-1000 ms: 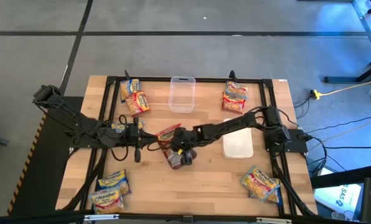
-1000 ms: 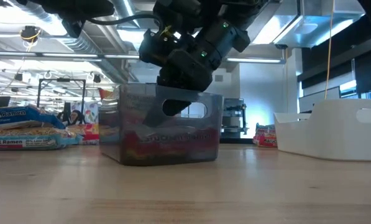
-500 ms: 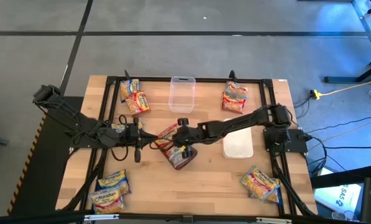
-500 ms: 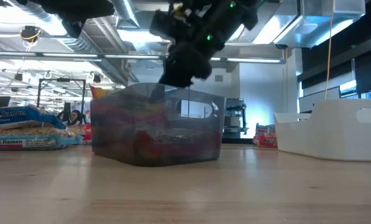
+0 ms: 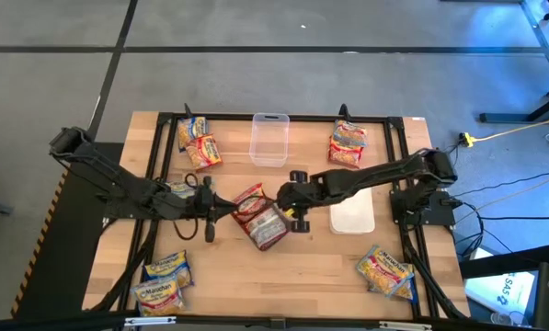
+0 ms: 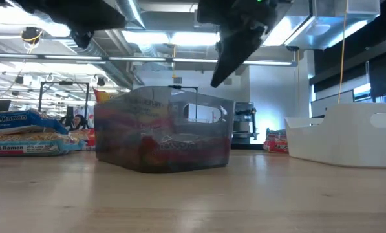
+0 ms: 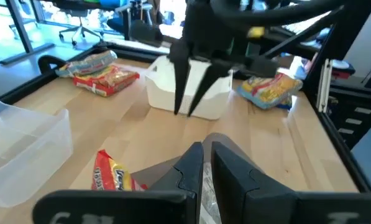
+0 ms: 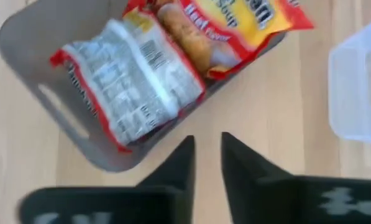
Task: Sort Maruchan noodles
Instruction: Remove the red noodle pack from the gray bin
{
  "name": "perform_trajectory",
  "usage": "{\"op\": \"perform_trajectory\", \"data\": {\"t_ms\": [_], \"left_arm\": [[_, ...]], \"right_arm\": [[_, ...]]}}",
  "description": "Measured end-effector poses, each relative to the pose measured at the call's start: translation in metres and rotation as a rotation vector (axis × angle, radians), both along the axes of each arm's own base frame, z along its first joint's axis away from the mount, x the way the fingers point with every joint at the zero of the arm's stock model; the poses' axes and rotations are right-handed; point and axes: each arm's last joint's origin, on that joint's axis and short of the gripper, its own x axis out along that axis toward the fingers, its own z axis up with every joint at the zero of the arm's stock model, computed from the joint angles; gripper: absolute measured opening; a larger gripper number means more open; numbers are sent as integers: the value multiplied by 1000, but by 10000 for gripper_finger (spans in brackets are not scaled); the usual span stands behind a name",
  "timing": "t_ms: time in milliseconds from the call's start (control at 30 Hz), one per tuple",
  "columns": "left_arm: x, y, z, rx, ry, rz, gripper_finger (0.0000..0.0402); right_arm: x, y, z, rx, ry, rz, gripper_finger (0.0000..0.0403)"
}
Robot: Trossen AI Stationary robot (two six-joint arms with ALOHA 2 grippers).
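Grey bin (image 5: 267, 226): table centre, holding red-labelled Maruchan noodles (image 8: 132, 78).
Clear bin (image 5: 268, 140): back centre.
White bin (image 5: 352, 217): right of centre.
Right gripper (image 8: 205, 163): above the grey bin's edge, fingers slightly parted, holding nothing.
Left gripper (image 7: 205, 163): beside the grey bin, fingers closed, empty.
Table (image 5: 311, 267): more packets at its corners.

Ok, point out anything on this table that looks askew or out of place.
The grey bin sits skewed to the table's edges, unlike the clear bin and white bin. One red packet pokes out over the grey bin's rim rather than lying flat inside like the other. Nothing looks spilled or damaged.
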Motion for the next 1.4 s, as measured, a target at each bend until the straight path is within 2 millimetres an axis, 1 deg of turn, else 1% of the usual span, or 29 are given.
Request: {"op": "perform_trajectory", "data": {"t_ms": [133,267,333,433,567,767,833,933,1033,1167,1267,1333,1400], "left_arm": [[11,-1,-9,-25,31,-35,29],[16,-1,-11,-60,94,-91,34],[16,-1,-9,-68,145,-90,35],[14,-1,-6,-68,200,-81,36],[15,1,-6,-63,201,-66,36],[19,2,2,-77,115,-34,36],[20,5,4,-75,89,12,36],[22,12,2,-76,106,33,43],[26,22,1,-112,124,8,69],[32,39,-2,-183,162,2,123],[41,53,3,-229,258,34,162],[48,62,7,-254,378,80,181],[56,71,9,-280,515,130,190]], "right_arm": [[-3,17,-6,1,-6,54,133],[-17,31,-22,-36,64,90,197],[-24,36,-29,-42,85,103,220],[-32,41,-41,-54,100,83,242],[-34,38,-48,-67,85,43,249],[-30,39,-47,-75,39,31,241],[-30,39,-47,-71,34,25,238],[-30,39,-47,-66,31,15,237],[-30,39,-47,-61,30,4,237],[-30,39,-47,-62,34,3,237],[-30,38,-47,-75,30,-3,237],[-30,38,-47,-91,26,-11,237],[-30,38,-47,-99,25,-14,237]]}}
